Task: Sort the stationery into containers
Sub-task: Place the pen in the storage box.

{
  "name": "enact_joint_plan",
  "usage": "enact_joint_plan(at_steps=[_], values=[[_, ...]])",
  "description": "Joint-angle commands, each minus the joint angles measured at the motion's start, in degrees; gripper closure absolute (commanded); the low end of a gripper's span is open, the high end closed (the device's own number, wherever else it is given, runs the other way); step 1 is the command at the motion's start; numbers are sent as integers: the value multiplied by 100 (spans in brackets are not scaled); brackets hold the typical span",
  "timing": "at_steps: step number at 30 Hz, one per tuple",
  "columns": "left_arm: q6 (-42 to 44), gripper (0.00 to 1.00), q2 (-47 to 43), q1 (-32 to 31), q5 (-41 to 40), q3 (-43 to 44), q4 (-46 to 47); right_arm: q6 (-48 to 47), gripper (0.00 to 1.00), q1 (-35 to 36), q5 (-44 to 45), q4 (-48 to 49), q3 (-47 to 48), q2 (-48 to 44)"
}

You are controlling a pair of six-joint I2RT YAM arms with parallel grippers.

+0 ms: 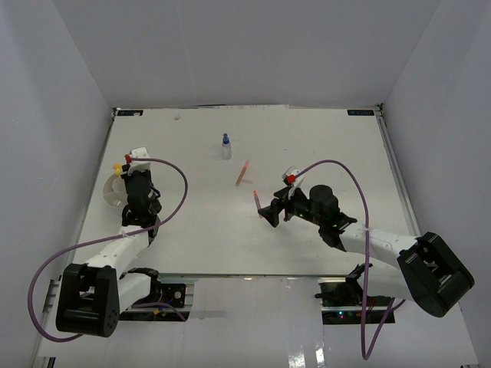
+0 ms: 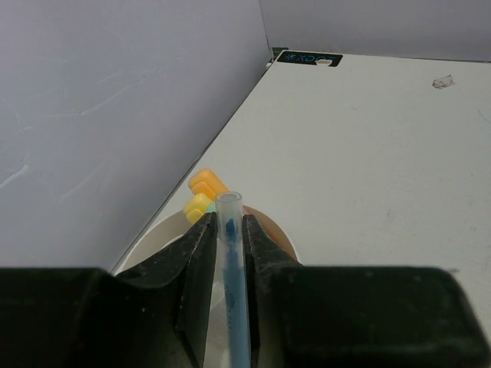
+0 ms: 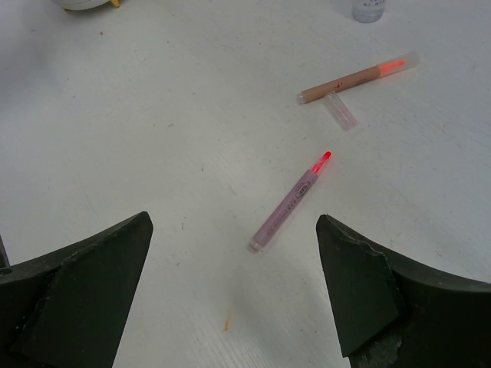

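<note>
1. Gripping blue pen [image 2: 230, 276] in L gripper [image 2: 228, 224], jaws closed on barrel, just above white dish [image 2: 157, 234] at table's [image 1: 192, 253] left edge.
2. Sitting in dish already: yellow & orange bits [image 2: 203, 192].
3. Prob. doing drop-off step: lining up over a compartment (can't tell which), then opening.
4. Hovering R gripper [image 3: 234, 222] wide open, empty, over pink pen [image 3: 288, 203]; needing descent and squeeze across barrel.
5. Waiting farther out: orange pen [image 3: 357, 77], bottle [image 1: 226, 146].

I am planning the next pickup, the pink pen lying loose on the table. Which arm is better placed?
Right. The right gripper is open, hanging over the pink pen. The left gripper is shut on a blue pen over the dish.
</note>
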Motion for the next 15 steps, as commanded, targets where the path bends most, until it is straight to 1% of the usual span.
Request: enact_joint_plan(at_steps=[1, 3, 7, 12, 13, 15], values=[[-83, 68, -52, 46, -82, -71, 96, -18, 6, -14, -66, 222, 96, -8], [-136, 63, -96, 46, -21, -80, -44, -27, 6, -22, -57, 231, 96, -8], [-163, 58, -122, 46, -29, -115, -63, -27, 6, -14, -57, 214, 96, -8], [-294, 56, -324, 46, -30, -45, -230, 0, 6, -14, -66, 213, 88, -70], [-303, 53, -377, 46, -3, -10, -273, 17, 7, -14, -83, 214, 96, -87], [-548, 44, -587, 46, 58, 148, -641, 52, 7, -14, -119, 179, 149, -79]])
